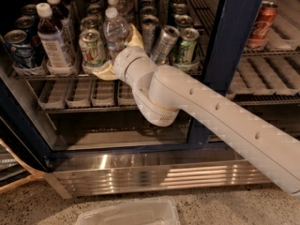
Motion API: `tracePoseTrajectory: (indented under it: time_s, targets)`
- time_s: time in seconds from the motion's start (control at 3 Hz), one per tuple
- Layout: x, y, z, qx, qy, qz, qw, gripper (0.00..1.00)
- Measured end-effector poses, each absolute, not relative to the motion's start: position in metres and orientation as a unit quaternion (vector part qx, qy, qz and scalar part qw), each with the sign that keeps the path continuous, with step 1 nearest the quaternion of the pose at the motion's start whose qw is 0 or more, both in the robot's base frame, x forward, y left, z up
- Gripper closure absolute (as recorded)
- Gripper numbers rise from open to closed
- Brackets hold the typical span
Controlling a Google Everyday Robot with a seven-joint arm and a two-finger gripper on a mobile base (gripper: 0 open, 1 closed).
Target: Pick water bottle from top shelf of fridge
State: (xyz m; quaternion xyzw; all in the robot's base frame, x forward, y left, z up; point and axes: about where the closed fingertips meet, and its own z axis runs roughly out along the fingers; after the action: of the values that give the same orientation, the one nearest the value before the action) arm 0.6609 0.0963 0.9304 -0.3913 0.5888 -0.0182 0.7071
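The water bottle (116,31), clear with a white cap, stands at the front of the top shelf (44,75) of the fridge (233,55). My gripper (120,54) is at that bottle. One yellowish finger (135,36) is on its right side. The other finger (105,72) lies low at its left, by the shelf edge. The fingers are spread with the bottle's lower part between them, and the bottle stands upright in its lane. My white arm hides the bottle's base.
Left of the bottle stand a green can (93,48), a white-capped bottle of dark liquid (51,36) and a blue can (18,48). A tilted silver can (164,43) and another green can (185,47) sit to the right. A clear tub (126,213) lies on the floor.
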Motion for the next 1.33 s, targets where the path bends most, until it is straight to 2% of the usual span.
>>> tracePoseTrajectory:
  time_s: [0.33,0.67,1.33]
  targets:
    - [0.6669,0.0970,0.9270,-0.394,0.593,-0.008,0.702,0.22]
    - [0.6667,0.0959,0.9332,-0.398,0.589,-0.011,0.703,0.40]
    - [0.6585,0.0937,0.9357,-0.399,0.588,-0.011,0.704,0.87]
